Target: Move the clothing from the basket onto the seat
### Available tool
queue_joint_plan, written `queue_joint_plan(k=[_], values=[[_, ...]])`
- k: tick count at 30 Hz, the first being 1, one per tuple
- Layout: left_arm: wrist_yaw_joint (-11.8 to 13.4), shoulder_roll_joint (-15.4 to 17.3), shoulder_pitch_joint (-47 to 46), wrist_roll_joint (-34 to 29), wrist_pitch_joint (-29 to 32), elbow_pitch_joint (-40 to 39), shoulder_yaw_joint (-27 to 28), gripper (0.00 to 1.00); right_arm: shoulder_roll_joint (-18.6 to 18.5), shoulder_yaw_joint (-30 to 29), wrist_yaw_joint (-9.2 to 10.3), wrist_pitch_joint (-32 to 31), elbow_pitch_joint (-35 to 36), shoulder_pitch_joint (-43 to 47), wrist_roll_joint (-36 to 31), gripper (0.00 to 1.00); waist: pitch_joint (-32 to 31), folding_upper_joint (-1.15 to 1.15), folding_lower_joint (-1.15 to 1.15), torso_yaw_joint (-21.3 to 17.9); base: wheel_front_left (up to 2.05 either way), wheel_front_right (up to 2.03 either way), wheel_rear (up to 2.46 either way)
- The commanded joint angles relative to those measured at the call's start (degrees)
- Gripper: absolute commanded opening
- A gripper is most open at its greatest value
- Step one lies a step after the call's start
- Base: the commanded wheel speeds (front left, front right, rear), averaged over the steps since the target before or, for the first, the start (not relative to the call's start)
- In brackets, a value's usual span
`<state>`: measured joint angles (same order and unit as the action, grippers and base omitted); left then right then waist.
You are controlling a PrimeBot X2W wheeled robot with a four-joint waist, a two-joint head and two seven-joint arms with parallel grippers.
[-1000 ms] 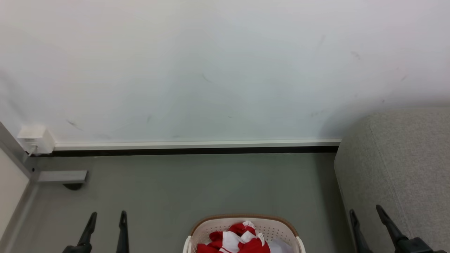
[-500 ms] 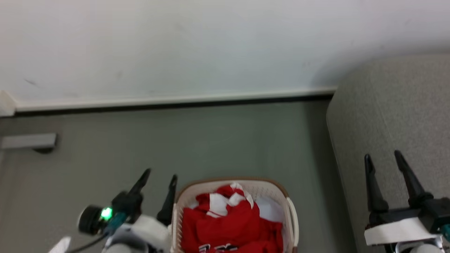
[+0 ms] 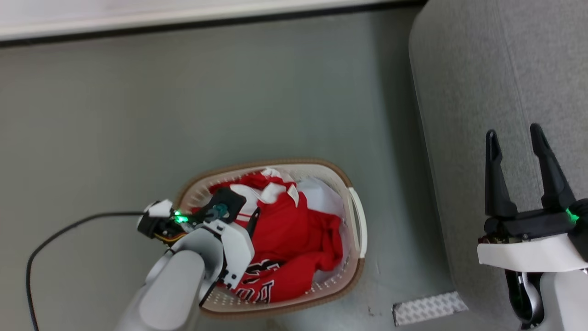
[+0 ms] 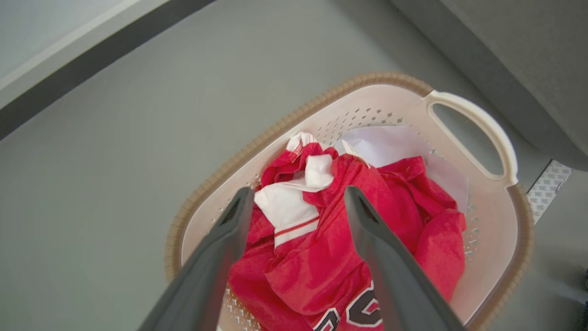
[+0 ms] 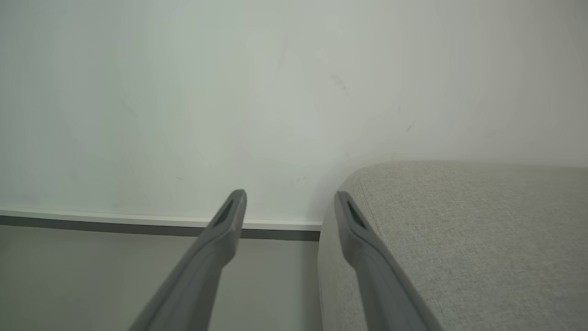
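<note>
Left wrist view, entry one: left pincer, jaws spread wide and gripping nothing, is hanging just above the red clothing, apparently lining up a grab. Clothing is lying heaped in the basket, partly covering a white cloth. Basket is sitting on the floor. Right pincer, equally wide and empty, is idling by the grey seat on the right, likely keeping clear.

I have the clothing in the basket directly below my left gripper. The seat lies ahead and right of my right gripper, the basket on the floor to its left.
</note>
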<state>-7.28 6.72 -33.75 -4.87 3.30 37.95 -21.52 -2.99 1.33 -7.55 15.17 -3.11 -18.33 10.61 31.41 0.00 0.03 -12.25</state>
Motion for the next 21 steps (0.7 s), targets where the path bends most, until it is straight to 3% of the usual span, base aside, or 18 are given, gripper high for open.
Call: queue_joint_plan(k=[1,12,21], values=[[-0.04,0.58,-1.29,-0.63,0.62,0.9,-0.25,1.0,0.13,0.04,0.12,-0.02,0.66,-1.16,0.5,1.0,5.06,0.0,-0.03,-2.93,0.0,0.0,0.0],[-0.12,-1.0,-10.25,1.07,4.91,11.11,-3.15,1.0,0.13,1.22,0.12,-0.02,3.8,-4.49,2.03,1.0,13.25,0.0,-0.03,-4.12,0.0,0.0,0.0],[0.04,0.13,-14.51,1.5,4.88,17.18,-4.04,1.0,0.11,1.76,0.12,-0.02,5.62,-6.04,3.01,1.0,17.87,0.0,-0.03,-5.34,0.0,0.0,0.0]])
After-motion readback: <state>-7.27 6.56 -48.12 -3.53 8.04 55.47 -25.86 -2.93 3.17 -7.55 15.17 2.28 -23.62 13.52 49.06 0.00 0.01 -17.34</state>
